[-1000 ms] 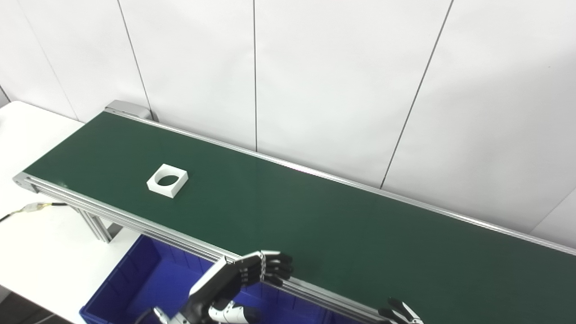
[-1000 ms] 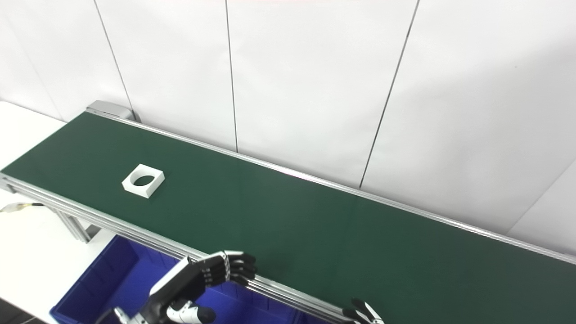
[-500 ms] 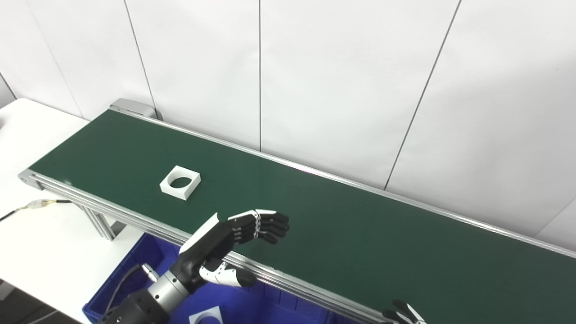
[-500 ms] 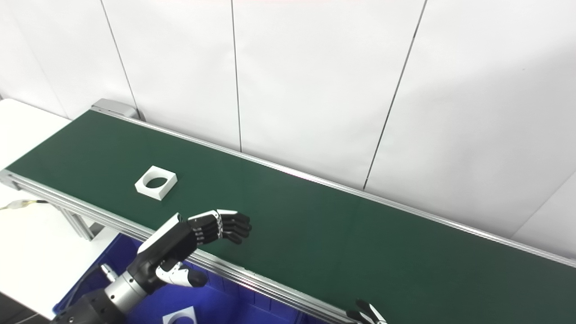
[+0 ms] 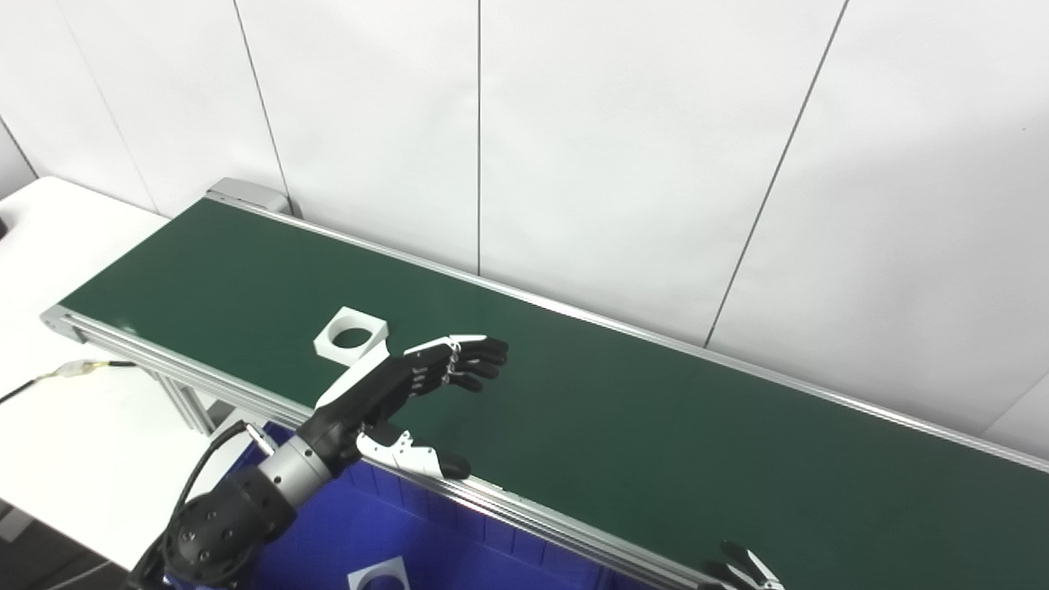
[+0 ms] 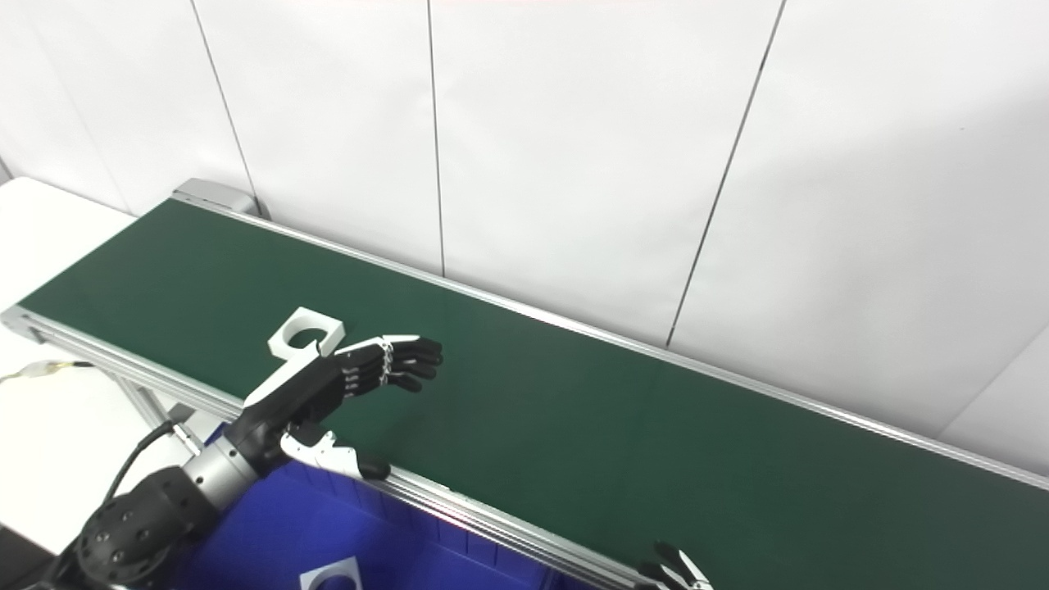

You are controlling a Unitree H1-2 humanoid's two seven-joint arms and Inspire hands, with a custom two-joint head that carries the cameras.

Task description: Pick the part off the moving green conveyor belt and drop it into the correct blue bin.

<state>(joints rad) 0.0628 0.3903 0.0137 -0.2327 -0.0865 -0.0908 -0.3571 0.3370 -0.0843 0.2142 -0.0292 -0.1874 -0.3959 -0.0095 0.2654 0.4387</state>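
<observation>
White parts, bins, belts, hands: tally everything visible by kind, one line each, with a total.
White square parts with a round hole: 2, one on the belt, one in a bin
Blue bins: 2
Green conveyor belt: 1
Robot hands: 2, left hand, right hand
Total: 7

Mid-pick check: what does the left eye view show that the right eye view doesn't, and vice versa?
Only left eye: a dark item at the white table's far-left edge. Only right eye: nothing extra that I can tell. Both: the white part on the green belt, the left robot hand open beside it, the right robot hand's fingertips at the bottom edge, and the blue bins.
</observation>
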